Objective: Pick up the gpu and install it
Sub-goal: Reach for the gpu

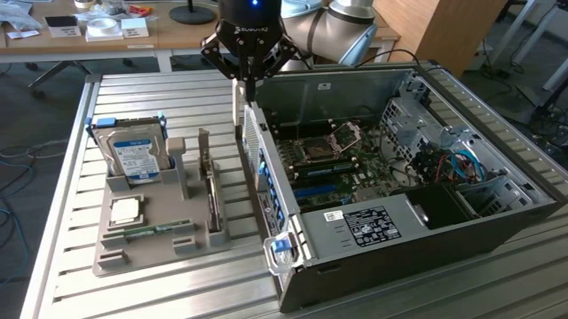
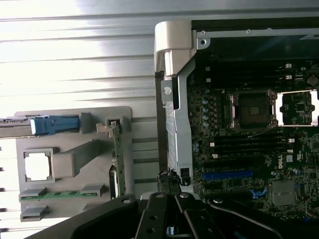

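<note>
The gpu (image 1: 211, 194) stands on edge in a slot of the grey holder (image 1: 151, 256), a thin dark card with a metal bracket at its far end. In the wrist view the gpu (image 2: 117, 160) shows edge-on beside the case wall. My gripper (image 1: 249, 81) hangs above the far end of the computer case's near wall, beyond and higher than the gpu. Its fingers are shut together and hold nothing. In the wrist view the gripper (image 2: 172, 181) sits over the case wall's edge.
The open computer case (image 1: 400, 219) lies on the slatted table with its motherboard (image 1: 333, 166) exposed. The holder also carries a silver hard drive (image 1: 133, 156), a square chip (image 1: 124, 211) and a green memory stick (image 1: 146, 231). A desk with clutter stands behind.
</note>
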Robot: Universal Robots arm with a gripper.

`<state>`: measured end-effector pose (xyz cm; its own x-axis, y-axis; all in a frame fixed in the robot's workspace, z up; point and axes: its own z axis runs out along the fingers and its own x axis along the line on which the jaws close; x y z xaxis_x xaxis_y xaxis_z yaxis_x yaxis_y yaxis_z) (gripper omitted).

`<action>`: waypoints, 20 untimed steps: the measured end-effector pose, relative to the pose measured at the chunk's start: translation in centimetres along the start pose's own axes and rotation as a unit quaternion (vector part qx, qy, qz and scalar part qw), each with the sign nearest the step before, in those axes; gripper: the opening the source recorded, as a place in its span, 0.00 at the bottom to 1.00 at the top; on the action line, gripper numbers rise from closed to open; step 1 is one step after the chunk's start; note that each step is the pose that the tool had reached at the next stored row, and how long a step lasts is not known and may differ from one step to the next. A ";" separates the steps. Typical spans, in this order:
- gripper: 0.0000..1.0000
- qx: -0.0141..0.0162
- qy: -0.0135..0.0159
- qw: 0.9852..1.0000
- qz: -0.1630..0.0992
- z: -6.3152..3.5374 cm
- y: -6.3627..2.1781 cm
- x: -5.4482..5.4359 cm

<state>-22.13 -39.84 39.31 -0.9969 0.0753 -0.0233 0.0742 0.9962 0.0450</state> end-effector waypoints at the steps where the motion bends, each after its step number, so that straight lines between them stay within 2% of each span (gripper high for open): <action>1: 0.11 0.000 0.000 1.000 0.000 0.00 -0.01 0.1; 20: 0.11 0.000 0.000 1.000 0.000 -0.02 -0.05 0.7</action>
<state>-22.81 -39.84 39.31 -0.9969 0.0753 -0.0233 0.0742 0.9962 0.0451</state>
